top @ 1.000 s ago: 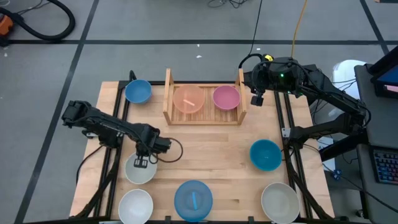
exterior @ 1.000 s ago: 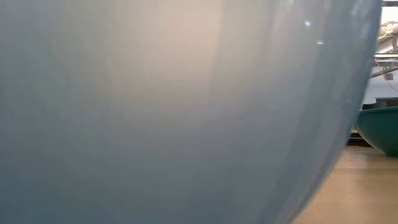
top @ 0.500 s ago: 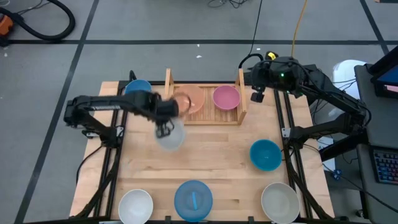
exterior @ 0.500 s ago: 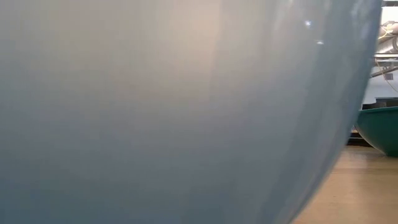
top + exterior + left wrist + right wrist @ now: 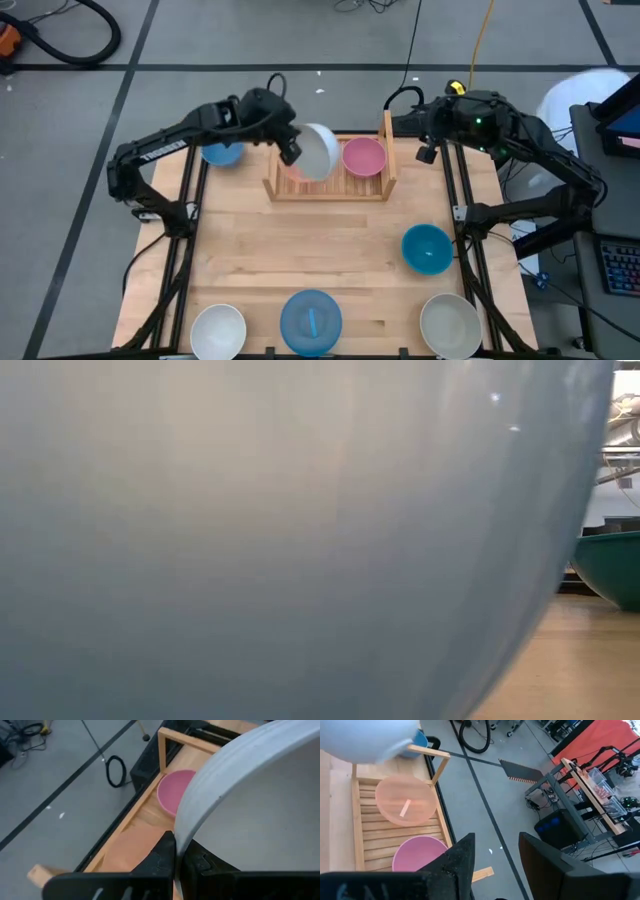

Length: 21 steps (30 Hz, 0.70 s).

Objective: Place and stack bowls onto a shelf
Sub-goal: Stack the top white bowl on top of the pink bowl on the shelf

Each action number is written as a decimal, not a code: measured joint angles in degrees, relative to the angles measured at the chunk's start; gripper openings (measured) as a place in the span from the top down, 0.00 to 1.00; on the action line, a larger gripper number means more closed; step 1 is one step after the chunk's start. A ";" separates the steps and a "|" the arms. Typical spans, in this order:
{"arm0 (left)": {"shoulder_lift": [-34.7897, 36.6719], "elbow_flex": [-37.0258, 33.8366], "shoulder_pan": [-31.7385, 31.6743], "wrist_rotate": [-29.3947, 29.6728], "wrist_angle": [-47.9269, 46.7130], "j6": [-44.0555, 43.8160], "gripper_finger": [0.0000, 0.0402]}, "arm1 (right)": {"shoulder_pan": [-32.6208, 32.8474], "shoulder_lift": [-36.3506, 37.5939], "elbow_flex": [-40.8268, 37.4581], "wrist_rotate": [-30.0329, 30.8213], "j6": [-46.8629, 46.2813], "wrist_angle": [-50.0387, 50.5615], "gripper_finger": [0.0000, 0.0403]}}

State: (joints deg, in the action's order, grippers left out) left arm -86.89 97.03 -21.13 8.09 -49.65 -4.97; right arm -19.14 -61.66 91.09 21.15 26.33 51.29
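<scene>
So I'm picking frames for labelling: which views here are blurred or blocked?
Low view: almost filled by a close, out-of-focus blue bowl, with only a teal bowl showing beside it. High view: the grey-beige bowl carried over the shelf is motion-smeared. Right wrist view: that bowl is a blur; the peach bowl is sharp.

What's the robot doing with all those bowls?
It is putting bowls on the wooden shelf. The left hand is shut on a grey-beige bowl, holding it tilted above the peach bowl that sits in the shelf beside a pink bowl. The right hand waits open just past the shelf's right end. More bowls are on the table: blue, teal and white.
</scene>
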 joint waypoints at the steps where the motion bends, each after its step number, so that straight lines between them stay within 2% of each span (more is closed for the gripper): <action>1: -0.77 0.00 -0.69 -1.28 1.45 0.72 0.99 | 0.00 0.18 -0.01 0.00 0.14 0.00 0.64; 13: -12.10 0.00 -6.39 -13.36 19.53 2.25 0.99 | 0.00 1.35 0.00 0.00 0.30 0.70 0.64; 21: -18.53 0.00 -8.00 -16.18 26.35 1.46 0.99 | -0.01 1.35 0.00 0.00 0.30 2.09 0.64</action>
State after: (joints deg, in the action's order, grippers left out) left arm -105.42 97.03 -29.12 -8.09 -23.30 -3.51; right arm -19.14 -60.31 91.09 21.15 26.63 53.38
